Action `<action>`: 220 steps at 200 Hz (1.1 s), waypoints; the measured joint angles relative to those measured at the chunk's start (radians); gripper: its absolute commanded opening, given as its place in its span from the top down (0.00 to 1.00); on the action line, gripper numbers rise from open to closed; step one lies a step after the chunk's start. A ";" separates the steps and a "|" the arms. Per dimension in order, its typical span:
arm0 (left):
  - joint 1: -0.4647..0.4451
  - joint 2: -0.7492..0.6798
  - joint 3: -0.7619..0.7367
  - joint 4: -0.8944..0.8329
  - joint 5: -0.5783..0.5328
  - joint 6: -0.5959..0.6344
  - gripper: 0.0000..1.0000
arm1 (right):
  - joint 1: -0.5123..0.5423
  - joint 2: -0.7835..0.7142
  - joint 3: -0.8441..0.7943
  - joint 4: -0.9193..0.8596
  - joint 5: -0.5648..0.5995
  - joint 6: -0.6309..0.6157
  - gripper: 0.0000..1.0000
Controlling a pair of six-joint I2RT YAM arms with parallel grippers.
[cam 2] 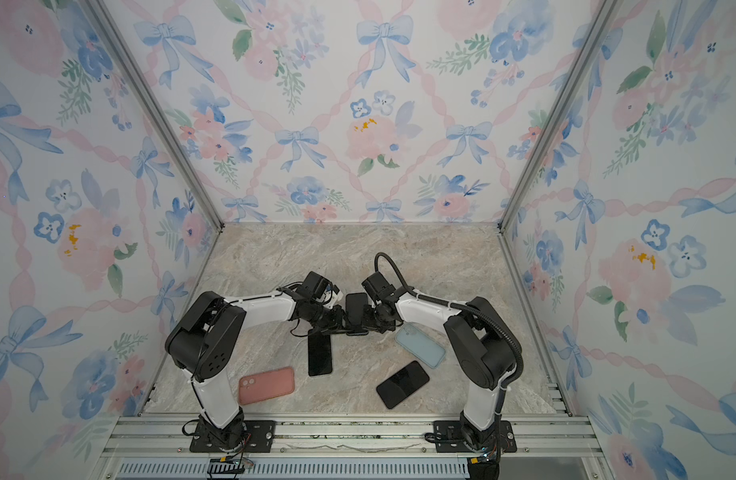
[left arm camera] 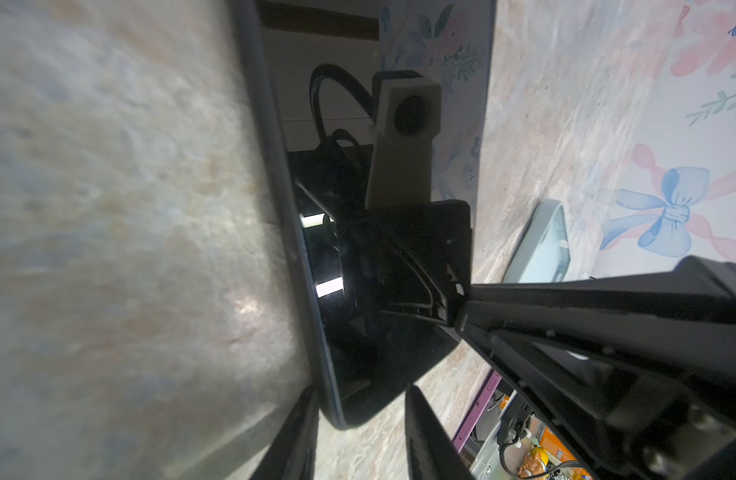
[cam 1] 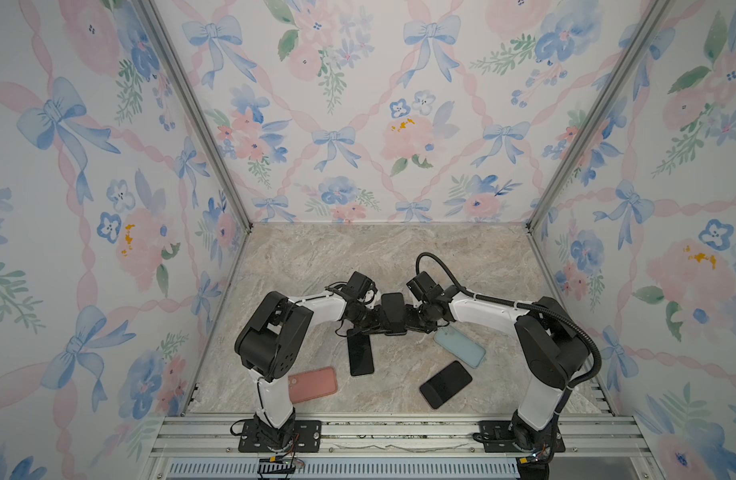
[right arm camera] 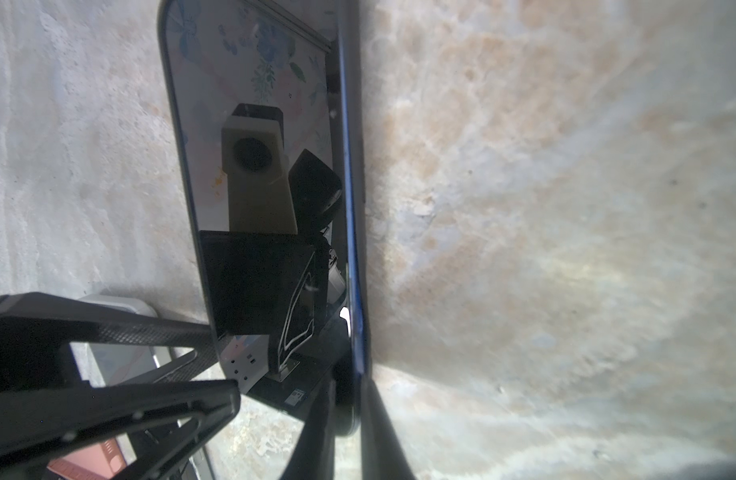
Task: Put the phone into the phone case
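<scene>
Mid-air over table (cam 1: 358, 257), R hand (cam 1: 409, 320) grips phone (cam 1: 393, 308).

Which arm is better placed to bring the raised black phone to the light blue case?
Right, probably: the right end effector grips the black phone, and the light blue case lies nearest it.

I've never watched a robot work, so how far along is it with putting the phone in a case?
Done: a dark phone is off the table, gripped by the right hand. In hand: the right hand holds it in mid-air. Left: getting it into a case; the pink case and the blue case lie on the table, neither touched.
</scene>
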 measured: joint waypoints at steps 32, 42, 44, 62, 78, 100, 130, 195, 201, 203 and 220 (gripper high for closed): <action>0.000 0.000 -0.001 0.001 0.001 0.000 0.64 | 0.000 0.000 0.000 0.003 -0.003 0.011 0.87; 0.000 0.000 -0.001 0.002 0.001 0.000 0.64 | -0.001 0.000 0.000 0.003 -0.005 0.015 0.87; 0.000 0.000 -0.001 0.002 0.001 0.000 0.64 | -0.001 0.000 -0.001 0.003 -0.005 0.015 0.87; 0.000 0.000 -0.001 0.002 0.001 0.000 0.64 | -0.001 0.000 -0.002 0.007 -0.008 0.023 0.87; 0.000 0.000 -0.001 0.002 0.000 0.000 0.64 | -0.002 0.000 -0.005 0.013 -0.012 0.030 0.87; 0.001 0.000 -0.001 0.001 0.000 0.000 0.65 | -0.009 -0.001 -0.016 0.031 -0.031 0.042 0.87; 0.001 0.000 -0.001 0.001 0.000 0.000 0.65 | -0.019 -0.004 -0.031 0.055 -0.055 0.064 0.88; 0.006 0.000 -0.001 -0.002 0.000 0.000 0.66 | -0.023 -0.004 -0.040 0.077 -0.070 0.085 0.89; 0.006 0.000 -0.001 -0.002 0.000 -0.001 0.66 | -0.023 -0.004 -0.040 0.077 -0.071 0.087 0.89; 0.006 0.000 -0.001 -0.002 0.000 0.000 0.66 | -0.023 -0.004 -0.040 0.078 -0.071 0.087 0.89; 0.006 0.000 -0.001 -0.004 -0.001 0.000 0.66 | -0.023 -0.004 -0.042 0.082 -0.072 0.090 0.89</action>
